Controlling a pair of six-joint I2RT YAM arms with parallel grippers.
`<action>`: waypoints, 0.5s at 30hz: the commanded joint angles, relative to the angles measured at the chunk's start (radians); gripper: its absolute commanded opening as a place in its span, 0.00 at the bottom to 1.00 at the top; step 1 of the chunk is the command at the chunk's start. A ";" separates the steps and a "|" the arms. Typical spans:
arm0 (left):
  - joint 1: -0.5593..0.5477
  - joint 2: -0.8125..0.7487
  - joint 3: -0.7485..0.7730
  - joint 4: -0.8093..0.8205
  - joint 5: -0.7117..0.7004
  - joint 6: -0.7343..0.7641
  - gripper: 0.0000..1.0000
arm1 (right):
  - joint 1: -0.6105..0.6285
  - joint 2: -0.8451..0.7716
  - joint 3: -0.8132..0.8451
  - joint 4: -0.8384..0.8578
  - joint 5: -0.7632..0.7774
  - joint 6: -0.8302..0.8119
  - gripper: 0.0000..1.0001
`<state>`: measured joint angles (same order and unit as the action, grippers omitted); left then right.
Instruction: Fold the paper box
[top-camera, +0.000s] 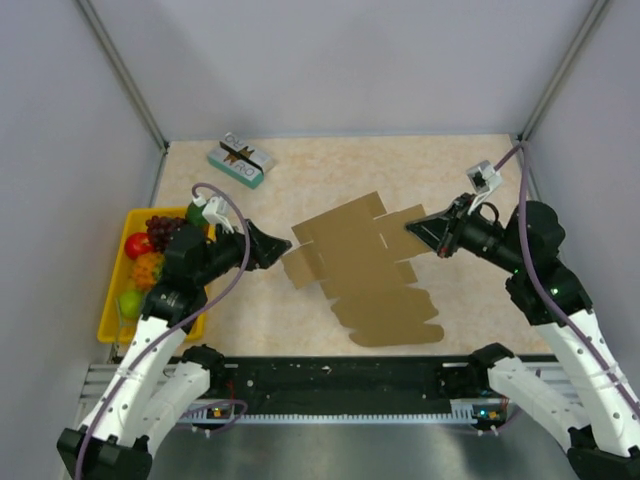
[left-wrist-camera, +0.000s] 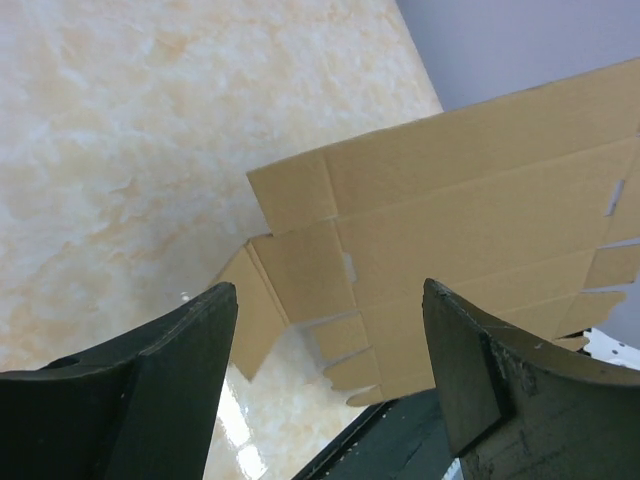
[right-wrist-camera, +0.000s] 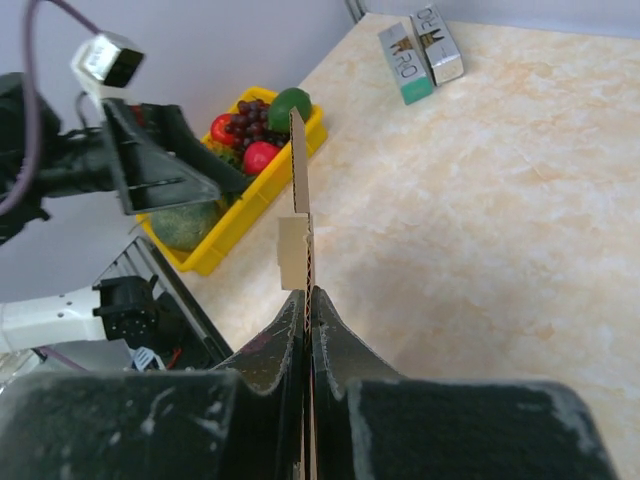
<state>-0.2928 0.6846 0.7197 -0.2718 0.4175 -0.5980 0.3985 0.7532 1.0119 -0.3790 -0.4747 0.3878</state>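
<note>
The paper box (top-camera: 368, 270) is a flat brown cardboard sheet with tabs and flaps, held above the middle of the table. My right gripper (top-camera: 414, 229) is shut on the sheet's right edge; in the right wrist view the cardboard (right-wrist-camera: 298, 190) shows edge-on, rising from between the closed fingertips (right-wrist-camera: 309, 298). My left gripper (top-camera: 283, 247) stands open just left of the sheet, apart from it. In the left wrist view the paper box (left-wrist-camera: 470, 240) hangs beyond the two spread fingers (left-wrist-camera: 180, 370), with nothing between them.
A yellow tray (top-camera: 112, 300) of fruit sits at the left edge, also seen in the right wrist view as the tray (right-wrist-camera: 215, 250). A small teal-and-white printed box (top-camera: 241, 160) lies at the back left. Grey walls enclose the table.
</note>
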 joint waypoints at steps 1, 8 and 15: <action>0.044 0.042 -0.063 0.362 0.201 -0.055 0.79 | -0.004 -0.063 0.024 0.063 -0.044 0.052 0.00; 0.072 0.073 -0.221 0.839 0.349 -0.255 0.72 | -0.004 -0.103 0.097 0.046 -0.047 0.097 0.00; 0.072 0.072 -0.252 0.922 0.371 -0.264 0.72 | -0.006 -0.101 0.140 0.046 -0.079 0.120 0.00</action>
<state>-0.2249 0.7578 0.4767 0.4622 0.7364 -0.8268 0.3981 0.6590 1.1027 -0.3805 -0.5220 0.4740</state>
